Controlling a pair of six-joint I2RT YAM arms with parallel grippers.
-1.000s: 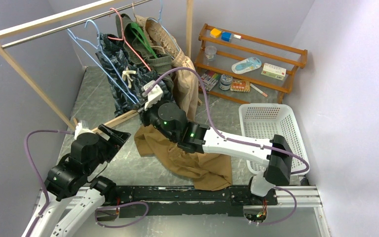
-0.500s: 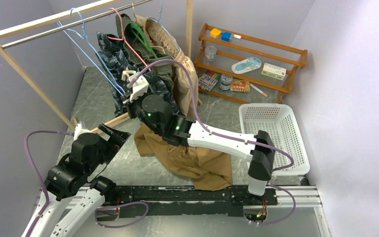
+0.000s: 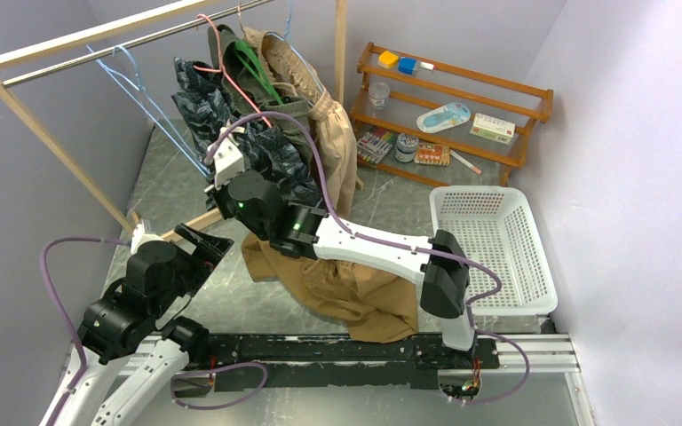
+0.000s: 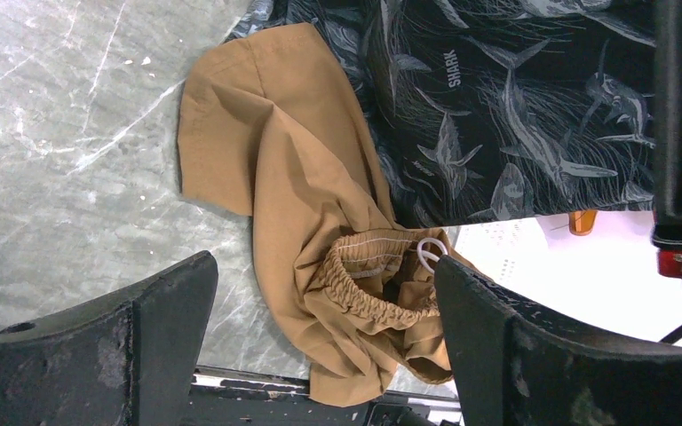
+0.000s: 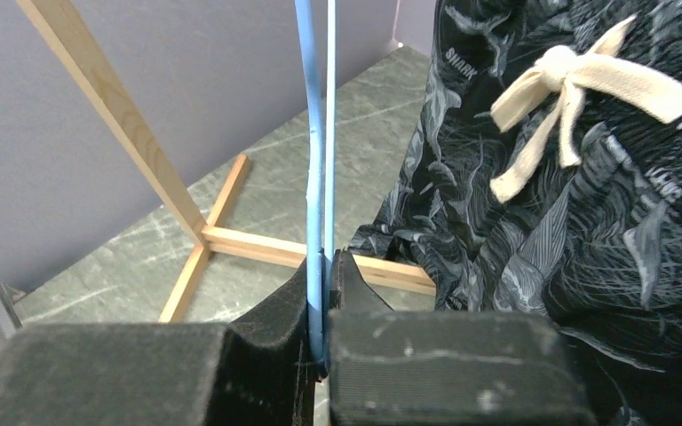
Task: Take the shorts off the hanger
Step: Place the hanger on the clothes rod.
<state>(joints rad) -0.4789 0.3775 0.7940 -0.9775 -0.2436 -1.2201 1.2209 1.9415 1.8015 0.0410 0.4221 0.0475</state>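
Note:
My right gripper (image 3: 213, 180) (image 5: 324, 266) is shut on the lower corner of a blue wire hanger (image 3: 146, 98) (image 5: 318, 133) that hangs from the rail. The dark navy patterned shorts (image 3: 271, 155) (image 5: 568, 204) hang just right of it, with their pale drawstring bow in view. Olive green shorts (image 3: 289, 111) and light beige shorts (image 3: 333, 133) hang further right. The tan-brown shorts (image 3: 337, 284) (image 4: 320, 213) lie crumpled on the floor. My left gripper (image 3: 204, 241) (image 4: 324, 275) is open and empty, above the tan shorts' left edge.
A wooden clothes rack with a metal rail (image 3: 124, 40) spans the back left; its foot (image 5: 231, 240) lies below my right gripper. A wooden shelf (image 3: 453, 98) with small items stands at the back right. A white basket (image 3: 497, 240) sits at the right.
My right gripper has moved left and back, pulling the blue hanger's lower corner with it. The navy shorts hang about where they were. The left arm has not moved.

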